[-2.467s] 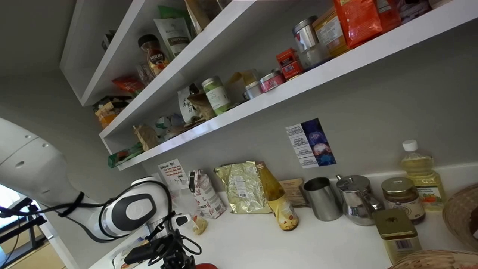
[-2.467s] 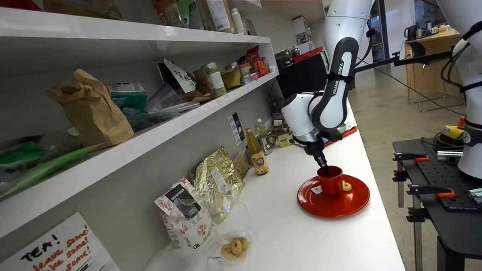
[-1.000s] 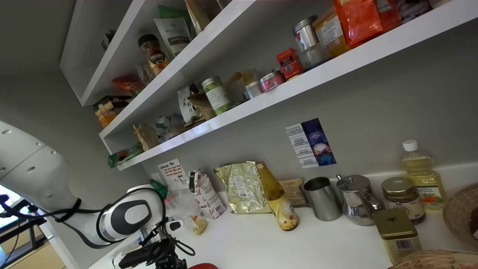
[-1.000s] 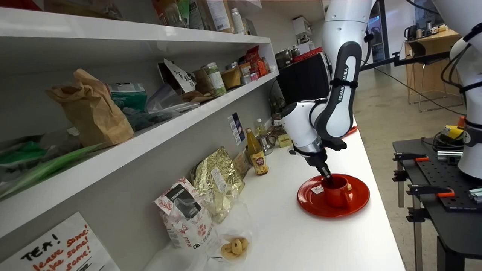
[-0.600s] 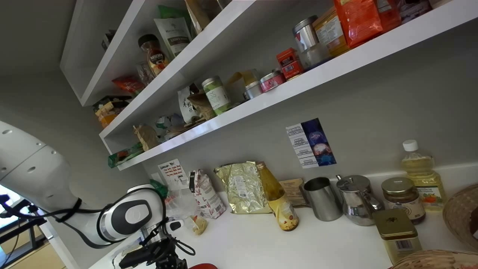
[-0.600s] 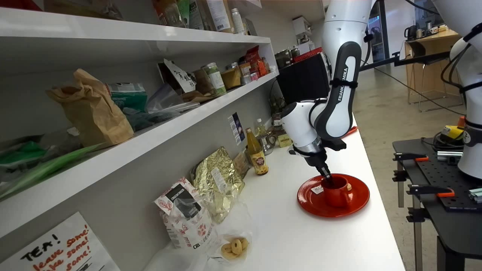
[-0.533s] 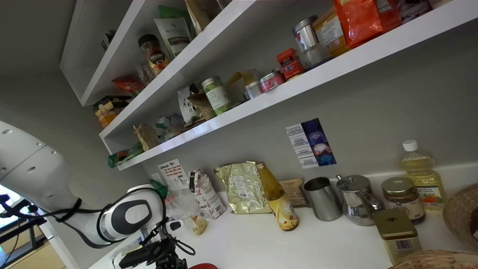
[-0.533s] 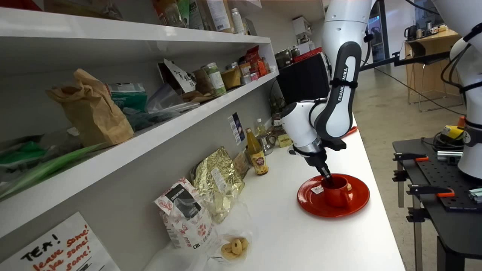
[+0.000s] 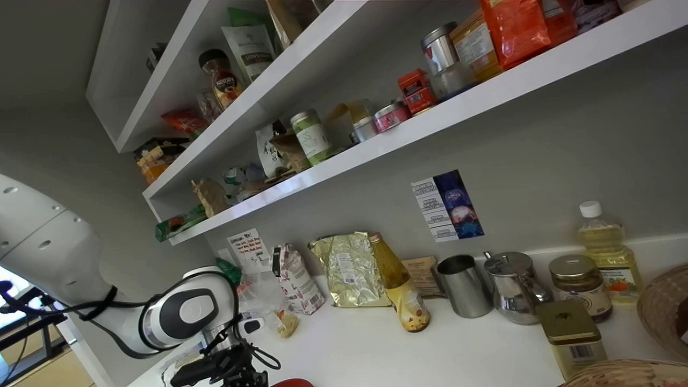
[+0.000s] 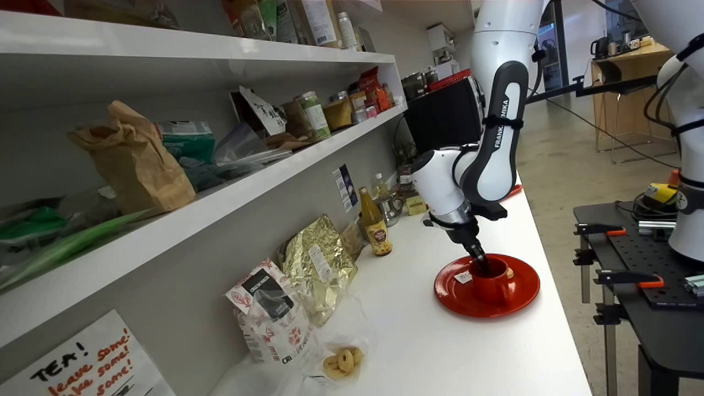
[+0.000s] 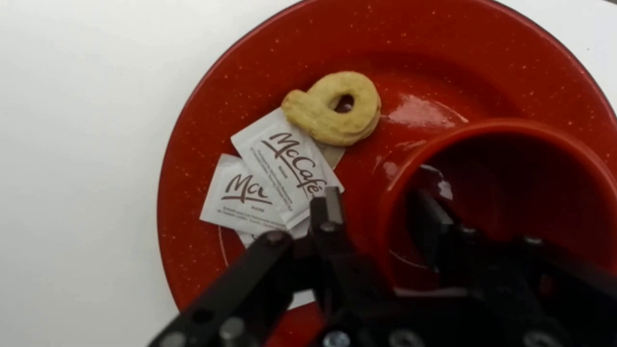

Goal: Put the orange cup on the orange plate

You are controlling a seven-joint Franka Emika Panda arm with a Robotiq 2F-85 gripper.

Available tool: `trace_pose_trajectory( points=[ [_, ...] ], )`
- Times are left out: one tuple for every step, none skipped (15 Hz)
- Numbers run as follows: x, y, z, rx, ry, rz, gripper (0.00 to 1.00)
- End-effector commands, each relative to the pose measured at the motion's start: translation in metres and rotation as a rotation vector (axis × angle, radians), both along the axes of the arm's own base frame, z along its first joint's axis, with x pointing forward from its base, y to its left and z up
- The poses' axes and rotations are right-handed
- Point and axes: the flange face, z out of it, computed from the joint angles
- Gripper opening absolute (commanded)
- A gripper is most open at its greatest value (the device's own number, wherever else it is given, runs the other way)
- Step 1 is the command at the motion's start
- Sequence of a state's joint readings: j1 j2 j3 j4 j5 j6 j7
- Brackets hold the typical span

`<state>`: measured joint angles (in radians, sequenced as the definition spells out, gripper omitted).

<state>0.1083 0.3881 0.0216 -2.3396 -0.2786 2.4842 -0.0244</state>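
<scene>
So, the tool point(image 11: 381, 212) has its fingers spread in my wrist view: one is down inside the red cup point(image 10: 491, 289), the other is outside, and the cup's wall passes between them. I see a gap between the outer finger and the wall; whether the inner one touches, I can't tell. The cup stands upright on the red plate point(image 11: 193, 144), toward its right side in the wrist view. Left of it on the plate, I have a ring-shaped biscuit point(image 11: 320, 115) overlapping some paper packets point(image 11: 287, 168), which the outer finger partly hides. In an exterior view, the plate sits on the white worktop point(image 10: 407, 324) near its right edge, with a yellow bottle point(image 10: 375, 225) to the far left and a gold bag point(image 10: 316, 269) to the left.
</scene>
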Motion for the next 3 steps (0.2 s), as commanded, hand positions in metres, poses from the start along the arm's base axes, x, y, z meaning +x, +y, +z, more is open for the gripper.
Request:
trace_pose_trajectory(
  points=[
    [0.0004, 0.0001, 0.0003, 0.0, 0.001, 0.0, 0.41],
    [0.0004, 0.0001, 0.0003, 0.0, 0.001, 0.0, 0.41],
    [0.0003, 0.0001, 0.0003, 0.0, 0.001, 0.0, 0.41]
  ],
)
